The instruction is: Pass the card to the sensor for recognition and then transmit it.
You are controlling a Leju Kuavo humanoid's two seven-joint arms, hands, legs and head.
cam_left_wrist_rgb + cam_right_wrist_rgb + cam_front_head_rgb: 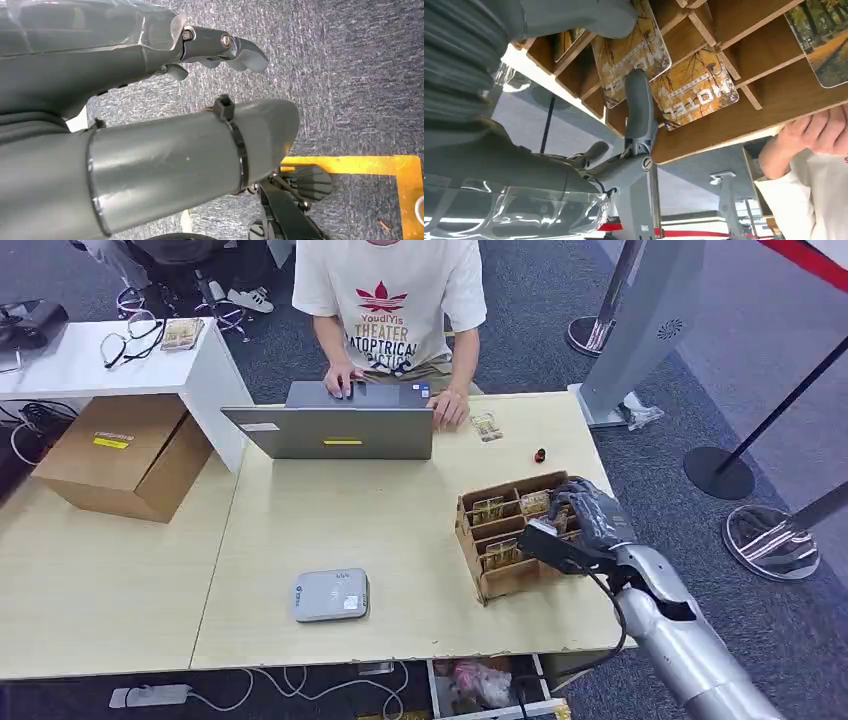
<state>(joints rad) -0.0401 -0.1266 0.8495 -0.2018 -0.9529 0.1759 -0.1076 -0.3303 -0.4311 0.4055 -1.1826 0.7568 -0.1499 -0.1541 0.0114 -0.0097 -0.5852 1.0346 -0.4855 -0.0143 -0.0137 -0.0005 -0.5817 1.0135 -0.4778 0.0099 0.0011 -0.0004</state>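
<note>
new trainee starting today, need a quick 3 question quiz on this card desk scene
1. True or false: the right hand is at the wooden card rack.
2. Multiple choice: where does the grey card reader lie? A) on the laptop B) on the table, to the left of the rack C) on the cardboard box
3. Fill in: the word printed on the card in the right wrist view reads ____.

Key: 1 true; 2 B; 3 MOTEL. The left hand hangs over the carpet with nothing in it, and the right wrist view shows a finger on the card but no clear grip.
</note>
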